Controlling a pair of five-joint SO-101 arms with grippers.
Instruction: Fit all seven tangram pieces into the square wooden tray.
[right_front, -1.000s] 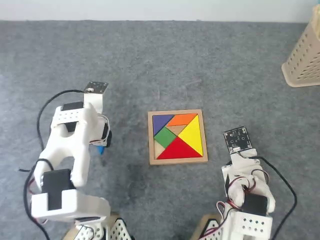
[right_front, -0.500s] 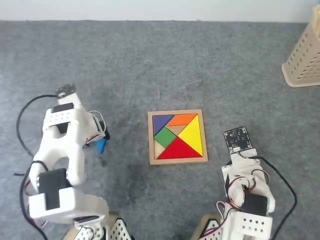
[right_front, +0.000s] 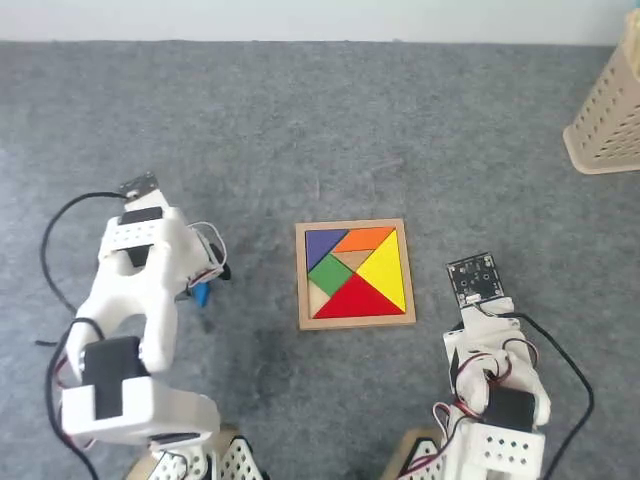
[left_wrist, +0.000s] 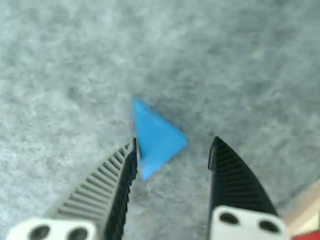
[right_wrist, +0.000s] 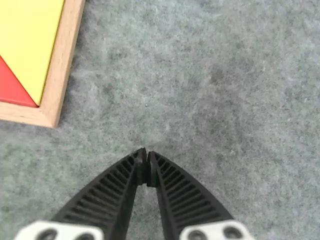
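- High view: the tray (right_front: 355, 321) sits at the centre of the frame with 5 coloured pieces seated and 2 bare gaps, so I'd judge the job mostly done. The blue triangle (right_front: 201, 293) lies on the grey carpet (right_front: 300, 130) at left centre, well apart from the tray. A slatted basket (right_front: 605, 100) stands at the upper right edge.
- Left wrist view: the left gripper (left_wrist: 174, 145) is spread wide, straddling the blue triangle and gripping nothing yet.
- Right wrist view: the right gripper (right_wrist: 146, 162) is pinched closed and empty, near the tray's corner.

High view: fixed overhead, far off, facing down on the whole table (right_front: 420, 130). Wrist views: close, facing down. Right shares the tray (right_wrist: 61, 65) corner with the high view; left shares the blue triangle (left_wrist: 156, 137).
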